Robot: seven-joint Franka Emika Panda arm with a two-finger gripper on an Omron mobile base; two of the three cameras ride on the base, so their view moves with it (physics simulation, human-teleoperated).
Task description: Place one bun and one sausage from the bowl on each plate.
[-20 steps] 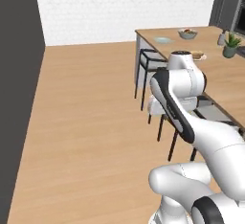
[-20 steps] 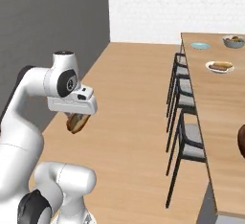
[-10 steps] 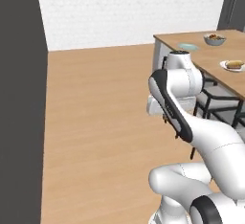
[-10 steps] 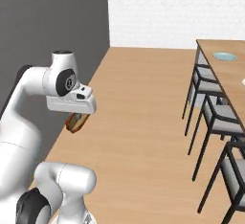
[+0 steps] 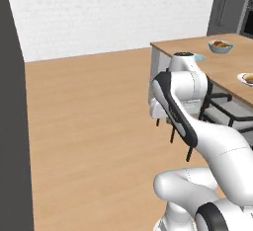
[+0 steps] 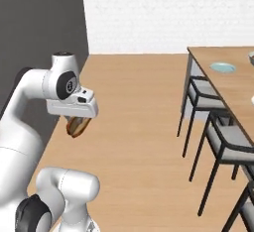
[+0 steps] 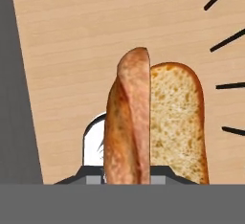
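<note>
Left base view: on the long light wooden table [image 5: 232, 69], a small pale blue round plate [image 5: 198, 57] sits bare near the table's far end. To its right a pale grey bowl [image 5: 220, 46] holds buns and sausages, and a small white round plate [image 5: 245, 78] at the table's right side carries something tan, too small to tell whether bun, sausage or both.

Right base view: the two-finger gripper [image 6: 77, 127] hangs over the wood floor, well apart from the table, with a golden-brown split bun [image 6: 78, 125] beneath it.

Hand view: the bun [image 7: 155, 127] rises between the finger tips, so the narrowly set jaws are clamped on it.

Judgement: the blue plate has yet to receive a bun and a sausage; the white plate looks at least partly served.
</note>
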